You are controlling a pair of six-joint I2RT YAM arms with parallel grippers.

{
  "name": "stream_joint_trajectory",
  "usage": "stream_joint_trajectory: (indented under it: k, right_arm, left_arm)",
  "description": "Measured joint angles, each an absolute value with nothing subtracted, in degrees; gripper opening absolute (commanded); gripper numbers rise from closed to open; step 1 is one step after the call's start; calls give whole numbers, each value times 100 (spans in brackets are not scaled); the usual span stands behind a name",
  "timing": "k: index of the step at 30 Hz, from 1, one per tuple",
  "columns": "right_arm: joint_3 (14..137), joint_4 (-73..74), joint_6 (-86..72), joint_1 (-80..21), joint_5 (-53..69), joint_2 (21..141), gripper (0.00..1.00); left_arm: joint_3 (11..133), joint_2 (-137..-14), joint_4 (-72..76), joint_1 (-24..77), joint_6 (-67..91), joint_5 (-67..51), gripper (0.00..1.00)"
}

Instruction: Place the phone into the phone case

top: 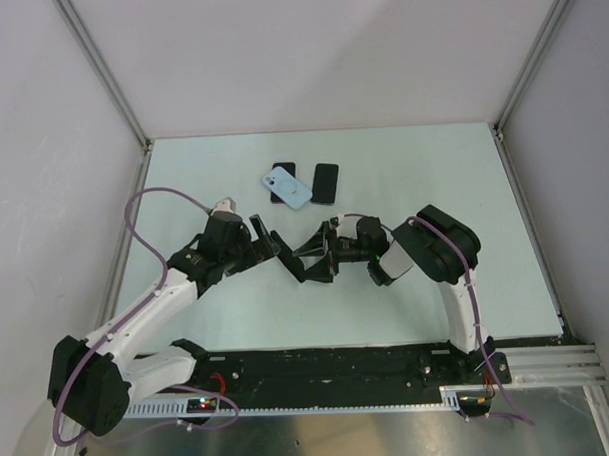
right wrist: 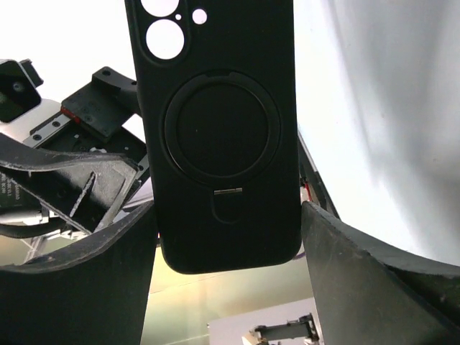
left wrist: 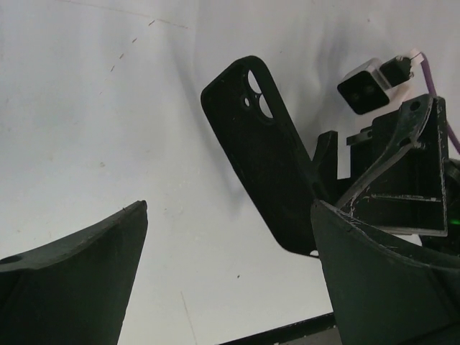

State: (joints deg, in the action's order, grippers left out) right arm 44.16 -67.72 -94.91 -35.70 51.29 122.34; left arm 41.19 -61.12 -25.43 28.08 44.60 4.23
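Between the arms, the right gripper (right wrist: 226, 241) clamps the phone case (right wrist: 219, 129) aloft; the left gripper (left wrist: 228, 215) gapes empty (probably a handover), which would need careful alignment.

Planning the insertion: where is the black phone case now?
In the right wrist view, the black phone case is clamped between the right gripper's fingers, held up off the table near its middle, facing the open left gripper.

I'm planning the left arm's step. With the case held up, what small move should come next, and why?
Probably send the left claw, open and empty, toward the free end of the case to grip it; the right claw grips the black phone case, so only the phone is missing.
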Motion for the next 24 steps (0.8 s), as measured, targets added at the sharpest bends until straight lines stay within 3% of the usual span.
stream_joint_trajectory:
  k: [14,24]
  right_arm:
    - [4051,-7321,-9861,-3583,4650,12217,61]
    - [4025,-7223,-9734,-3586,4602,12169,61]
  left_arm:
    - [4178,-7404,-1282,2792,4958,-91,96]
    - [4543,-8149,-840,2781,5749,-276,67]
